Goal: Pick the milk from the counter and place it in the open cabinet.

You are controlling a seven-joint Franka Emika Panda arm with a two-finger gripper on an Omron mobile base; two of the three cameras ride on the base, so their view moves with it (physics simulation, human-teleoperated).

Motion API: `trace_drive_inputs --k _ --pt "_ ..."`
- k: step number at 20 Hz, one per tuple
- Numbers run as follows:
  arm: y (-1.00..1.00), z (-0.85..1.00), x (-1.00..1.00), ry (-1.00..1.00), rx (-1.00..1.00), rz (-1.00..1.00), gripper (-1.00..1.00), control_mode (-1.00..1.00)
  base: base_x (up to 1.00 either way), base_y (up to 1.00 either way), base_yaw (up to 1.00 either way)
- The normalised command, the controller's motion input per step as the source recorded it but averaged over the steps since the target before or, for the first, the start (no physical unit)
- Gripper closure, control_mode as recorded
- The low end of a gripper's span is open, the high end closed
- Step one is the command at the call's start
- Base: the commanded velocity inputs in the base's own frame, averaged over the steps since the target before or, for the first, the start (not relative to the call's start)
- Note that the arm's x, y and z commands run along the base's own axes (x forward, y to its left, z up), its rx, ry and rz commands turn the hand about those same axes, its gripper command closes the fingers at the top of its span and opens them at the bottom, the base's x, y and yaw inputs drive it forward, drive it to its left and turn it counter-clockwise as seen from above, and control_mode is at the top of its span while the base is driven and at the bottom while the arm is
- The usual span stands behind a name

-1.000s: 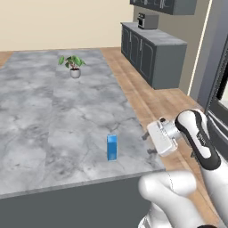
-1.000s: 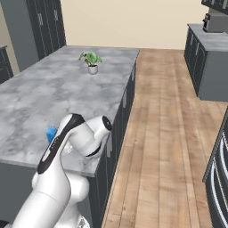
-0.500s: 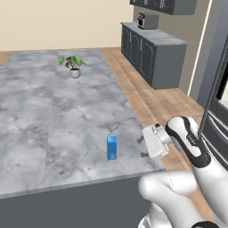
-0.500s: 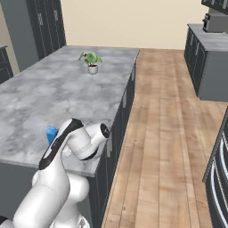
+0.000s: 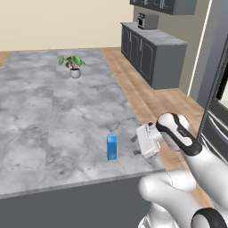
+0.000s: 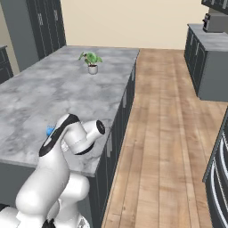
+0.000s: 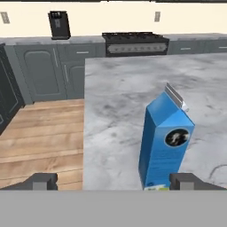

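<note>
Upright, the milk (sealed) stands lower centre on the surface; the pincer, fingers apart, has edged closer.

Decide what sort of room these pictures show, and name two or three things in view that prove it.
A rendered home kitchen. A large grey marbled stone island counter fills the middle, dark grey panelled base cupboards line the wall, a black cooker stands at the back, and a small blue milk carton stands on the stone.
</note>
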Motion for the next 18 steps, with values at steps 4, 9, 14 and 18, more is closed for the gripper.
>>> trace_drive_inputs --k 4,9,14,18 --pt "0.18 -0.29 0.19 0.05 0.00 0.00 -1.00 -1.00 0.00 0.00 0.00" --pt "0.20 -0.33 0.12 0.07 0.00 0.00 -1.00 -1.00 0.00 0.00 0.00" --pt "0.01 -0.10 0.27 0.01 0.00 0.00 -1.00 -1.00 0.00 0.00 0.00" --pt "0.00 -0.04 0.20 0.00 0.00 0.00 -1.00 -1.00 0.00 0.00 0.00"
